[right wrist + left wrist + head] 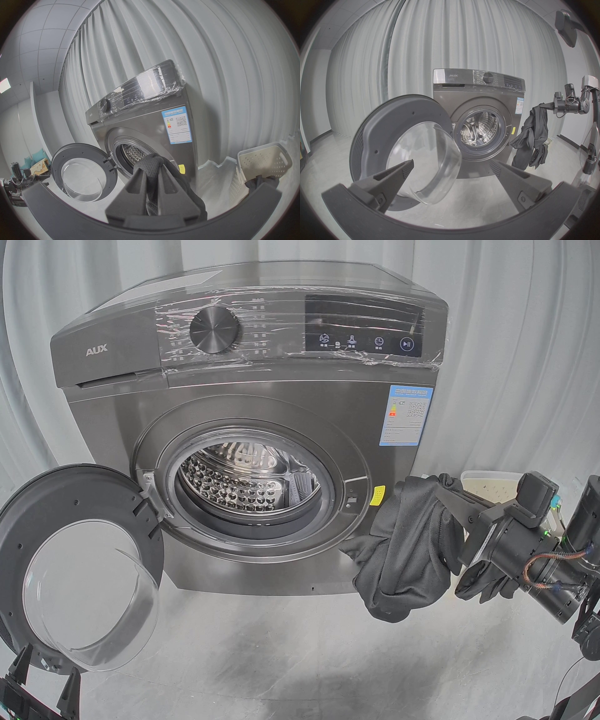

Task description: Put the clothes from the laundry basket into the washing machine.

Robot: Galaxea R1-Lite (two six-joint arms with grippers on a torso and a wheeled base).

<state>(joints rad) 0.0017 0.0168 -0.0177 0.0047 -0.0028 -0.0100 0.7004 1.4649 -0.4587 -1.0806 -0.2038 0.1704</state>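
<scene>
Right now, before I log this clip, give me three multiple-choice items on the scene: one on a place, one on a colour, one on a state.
1. Where is the dark garment relative to the washing machine?
A. Inside it.
B. Hanging from the right gripper, to the right of its opening.
C. Draped on top of it.

2. What colour is the laundry basket?
A. Blue.
B. Red.
C. Off-white.

3. How is the machine's door?
A. Shut.
B. Swung open to the robot's left.
C. Taken off.

Answers:
1 B, because the gripper is clamped on the cloth, which hangs beside the machine's front.
2 C, because its perforated walls are pale cream.
3 B, because the door stands out on its hinge and leaves the opening uncovered.
</scene>
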